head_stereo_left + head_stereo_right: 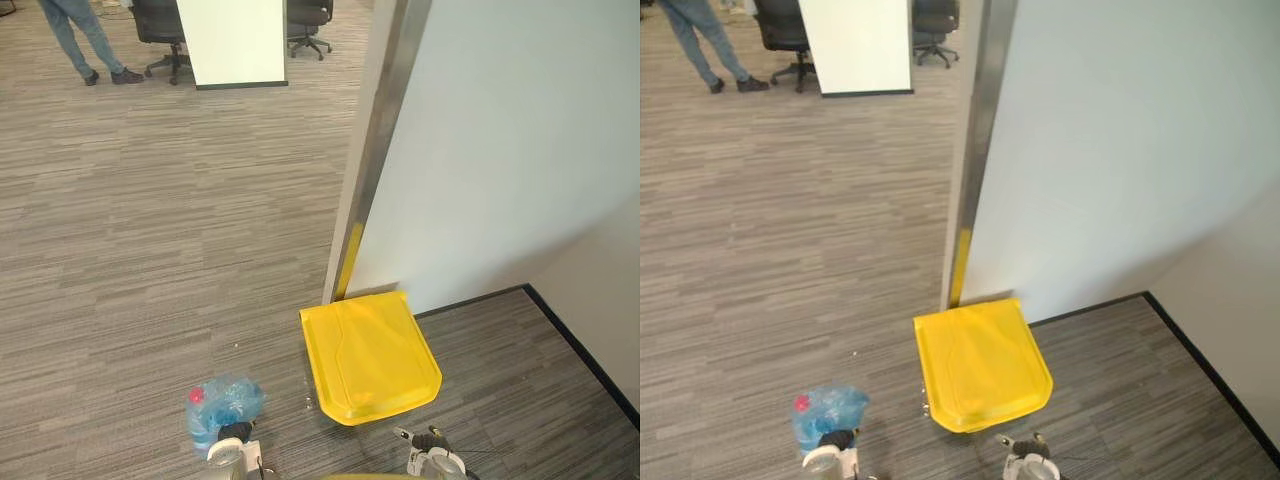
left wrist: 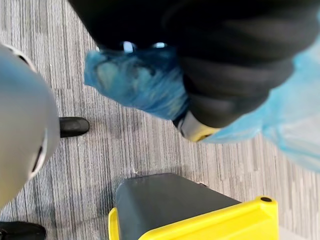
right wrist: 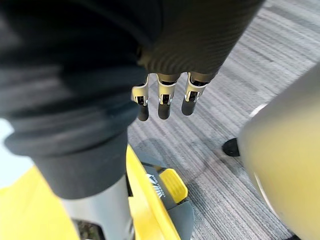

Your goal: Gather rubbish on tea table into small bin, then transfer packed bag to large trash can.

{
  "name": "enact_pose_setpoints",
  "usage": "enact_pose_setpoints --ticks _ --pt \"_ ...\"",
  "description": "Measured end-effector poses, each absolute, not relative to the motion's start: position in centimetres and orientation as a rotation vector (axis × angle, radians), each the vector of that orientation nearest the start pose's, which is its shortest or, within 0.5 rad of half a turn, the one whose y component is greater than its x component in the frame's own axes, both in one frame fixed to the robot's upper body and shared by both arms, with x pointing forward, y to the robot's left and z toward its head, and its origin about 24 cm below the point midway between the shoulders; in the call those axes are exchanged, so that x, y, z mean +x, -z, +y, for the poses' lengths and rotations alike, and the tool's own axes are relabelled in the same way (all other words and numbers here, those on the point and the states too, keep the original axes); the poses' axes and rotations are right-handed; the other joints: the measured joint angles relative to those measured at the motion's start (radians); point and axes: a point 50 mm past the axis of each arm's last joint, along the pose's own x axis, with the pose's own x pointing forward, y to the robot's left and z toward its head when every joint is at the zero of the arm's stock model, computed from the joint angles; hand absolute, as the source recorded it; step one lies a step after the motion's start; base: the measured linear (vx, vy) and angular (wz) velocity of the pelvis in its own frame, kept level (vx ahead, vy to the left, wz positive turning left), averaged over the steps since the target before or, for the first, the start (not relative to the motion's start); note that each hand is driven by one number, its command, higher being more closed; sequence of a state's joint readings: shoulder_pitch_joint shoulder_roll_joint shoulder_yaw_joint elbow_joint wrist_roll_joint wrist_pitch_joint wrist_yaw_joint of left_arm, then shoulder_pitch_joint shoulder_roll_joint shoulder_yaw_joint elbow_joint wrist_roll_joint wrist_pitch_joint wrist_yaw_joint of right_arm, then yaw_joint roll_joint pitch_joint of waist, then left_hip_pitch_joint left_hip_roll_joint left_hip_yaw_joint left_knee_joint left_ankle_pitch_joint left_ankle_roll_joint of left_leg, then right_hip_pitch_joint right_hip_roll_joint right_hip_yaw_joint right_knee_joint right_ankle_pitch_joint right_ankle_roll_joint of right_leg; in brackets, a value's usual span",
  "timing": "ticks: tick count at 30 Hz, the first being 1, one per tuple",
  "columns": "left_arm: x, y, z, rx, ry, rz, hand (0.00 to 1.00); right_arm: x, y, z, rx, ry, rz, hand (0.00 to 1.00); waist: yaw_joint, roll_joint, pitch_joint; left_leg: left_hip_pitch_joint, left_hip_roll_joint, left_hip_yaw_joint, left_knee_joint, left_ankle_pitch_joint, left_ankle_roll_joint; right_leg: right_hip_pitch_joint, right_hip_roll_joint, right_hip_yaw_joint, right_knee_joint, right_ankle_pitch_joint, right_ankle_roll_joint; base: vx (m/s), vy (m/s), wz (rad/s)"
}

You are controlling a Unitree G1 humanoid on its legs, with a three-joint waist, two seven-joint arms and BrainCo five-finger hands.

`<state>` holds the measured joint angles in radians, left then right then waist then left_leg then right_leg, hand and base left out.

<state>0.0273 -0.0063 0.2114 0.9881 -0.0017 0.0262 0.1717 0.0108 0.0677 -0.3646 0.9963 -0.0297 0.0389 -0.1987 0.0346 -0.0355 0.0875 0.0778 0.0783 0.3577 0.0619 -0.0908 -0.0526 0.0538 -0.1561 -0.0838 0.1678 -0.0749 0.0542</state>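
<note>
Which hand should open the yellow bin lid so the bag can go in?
Probably the right hand: its fingers hang straight and empty, close to the closed yellow lid. The left hand is busy holding the blue rubbish bag.

right hand (image 3: 166, 95), fingers (image 3: 190, 102) straight; yellow trash can (image 3: 147, 210) close by, carpet (image 3: 260, 65)

Blue see-thru packed bag (image 1: 225, 405), bunched up w/ a red cap showing inside, low just left of large trash can (image 1: 368, 358), which has yellow lid shut, dark grey body, upright on carpet near wall.
</note>
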Motion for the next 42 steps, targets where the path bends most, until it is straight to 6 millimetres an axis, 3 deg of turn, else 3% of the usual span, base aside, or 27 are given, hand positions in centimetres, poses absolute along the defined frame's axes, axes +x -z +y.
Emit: enact_pose_setpoints --ticks 5,9,11,13,17,22,29,32,34,37,38,39,42 --pt "12.1 15.5 18.0 -0.041 -0.356 1.052 1.0 11.9 15.6 -18.0 0.119 0.47 1.07 0.0 0.0 0.018 0.011 0.048 0.002 0.015 -0.101 0.061 -0.009 -0.003 0.02 0.013 -0.002 0.0 0.0 -0.07 -0.055 -0.14" --pt "12.2 15.4 18.1 -0.041 -0.357 1.05 1.0 12.0 15.6 -18.0 0.117 0.468 1.066 0.0 0.0 0.012 0.014 0.066 -0.007 0.027 -0.165 0.102 -0.008 -0.02 0.024 0.016 -0.016 0.0 0.0 -0.11 -0.038 -0.15" --pt "12.2 15.4 18.1 -0.041 -0.358 1.047 1.0 12.2 15.5 -17.9 0.115 0.462 1.062 0.0 0.002 0.008 0.015 0.067 -0.011 0.044 -0.166 0.104 -0.007 -0.02 0.02 0.019 -0.028 -0.003 0.003 -0.14 -0.027 -0.25" --pt "12.3 15.4 17.9 -0.046 -0.354 1.047 1.0 12.4 15.4 -17.7 0.11 0.452 1.056 0.0 0.002 0.002 0.015 0.077 -0.031 0.058 -0.172 0.105 -0.007 -0.021 0.0 0.026 -0.034 -0.04 0.031 -0.17 -0.029 -0.28" --pt "12.4 15.5 16.9 -0.07 -0.34 1.048 1.0 12.2 15.5 -18.1 0.098 0.461 1.059 0.0 0.002 0.016 0.012 0.084 -0.035 0.059 -0.172 0.104 -0.007 -0.019 -0.002 0.032 -0.031 -0.053 0.024 -0.11 0.003 -0.06" --pt "12.5 15.4 16.9 -0.068 -0.342 1.036 1.0 12.2 15.4 -17.9 0.094 0.455 1.059 0.0 0.003 0.013 0.012 0.09 -0.037 0.077 -0.172 0.099 -0.006 -0.02 -0.002 0.049 -0.037 -0.045 0.012 -0.02 0.022 -0.09" --pt "12.4 15.4 17.4 -0.074 -0.365 1.036 1.0 12.3 15.5 -17.7 0.095 0.45 1.06 0.0 0.01 0.004 0.009 0.099 -0.039 0.111 -0.166 0.08 -0.01 -0.017 0.0 0.066 -0.06 -0.018 0.032 0.07 0.02 -0.16" --pt "12.5 15.4 17.4 -0.078 -0.369 1.034 1.0 12.3 15.5 -17.7 0.093 0.448 1.061 0.0 0.016 0.005 0.008 0.102 -0.036 0.113 -0.165 0.074 -0.008 -0.013 0.005 0.061 -0.054 -0.008 0.023 0.11 0.004 -0.04" --pt "12.5 15.4 17.4 -0.079 -0.368 1.033 1.0 12.5 15.4 -17.7 0.088 0.441 1.059 0.0 0.016 0.008 0.014 0.108 -0.032 0.107 -0.165 0.064 -0.002 -0.021 0.008 0.05 -0.018 -0.006 0.019 0.08 -0.001 0.08" --pt "12.9 15.3 17.2 -0.082 -0.364 1.024 1.0 12.6 15.3 -18.3 0.061 0.439 1.051 0.0 0.016 0.019 0.046 0.136 -0.018 0.077 -0.111 -0.002 0.015 -0.066 -0.001 0.028 0.205 -0.013 0.006 0.01 0.004 0.23" --pt "13.3 15.2 17.1 -0.089 -0.365 1.017 1.0 12.8 15.2 -18.6 0.048 0.438 1.042 0.0 0.011 0.029 0.056 0.154 -0.017 0.044 -0.096 -0.03 0.036 -0.152 -0.015 0.014 0.375 -0.04 -0.023 0.03 0.021 0.17" --pt "13.4 15.1 17.3 -0.087 -0.367 1.016 1.0 13.3 15.0 -18.7 0.045 0.44 1.026 0.0 0.011 0.022 0.06 0.158 -0.015 0.027 -0.066 -0.062 0.046 -0.206 -0.015 -0.005 0.442 -0.085 -0.024 0.07 0.026 0.17" --pt "13.7 15.1 17.5 -0.075 -0.361 1.014 1.0 13.8 14.7 -19.0 0.05 0.459 1.001 0.0 0.011 0.012 0.077 0.169 -0.014 0.007 0.004 -0.12 0.053 -0.334 0.014 -0.055 0.431 -0.08 -0.017 0.15 0.042 0.14"
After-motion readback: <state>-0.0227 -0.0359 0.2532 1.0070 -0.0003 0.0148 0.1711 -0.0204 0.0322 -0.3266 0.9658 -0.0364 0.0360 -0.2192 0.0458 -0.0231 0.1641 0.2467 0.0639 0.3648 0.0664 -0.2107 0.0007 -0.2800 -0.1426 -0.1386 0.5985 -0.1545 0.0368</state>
